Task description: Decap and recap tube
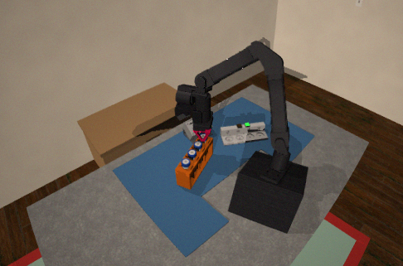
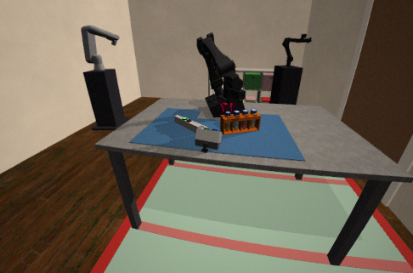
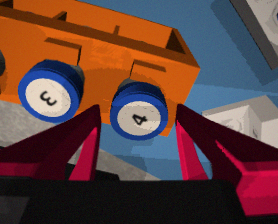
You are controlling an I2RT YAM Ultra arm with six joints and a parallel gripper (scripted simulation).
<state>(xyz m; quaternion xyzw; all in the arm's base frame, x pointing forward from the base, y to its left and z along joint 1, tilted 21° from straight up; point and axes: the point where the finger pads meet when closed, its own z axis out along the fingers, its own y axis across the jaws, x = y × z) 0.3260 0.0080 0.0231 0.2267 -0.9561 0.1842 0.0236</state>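
Observation:
The orange decapping station stands on the blue mat with blue caps on its tubes. My gripper hangs over the station's end nearest the console, fingers pointing down. In the wrist view the cap of tube 4, blue with a white dot marked 4, lies between my red fingers with a gap on each side. The cap of tube 3 sits on its tube just outside one finger. The gripper is open and holds nothing. The green lamp on the cap tray console is lit.
A small white desk stands near the table's edge beside the console. A white fixture shows close beyond the station's end in the wrist view. The arm's black base stands on the table. A brown box lies behind.

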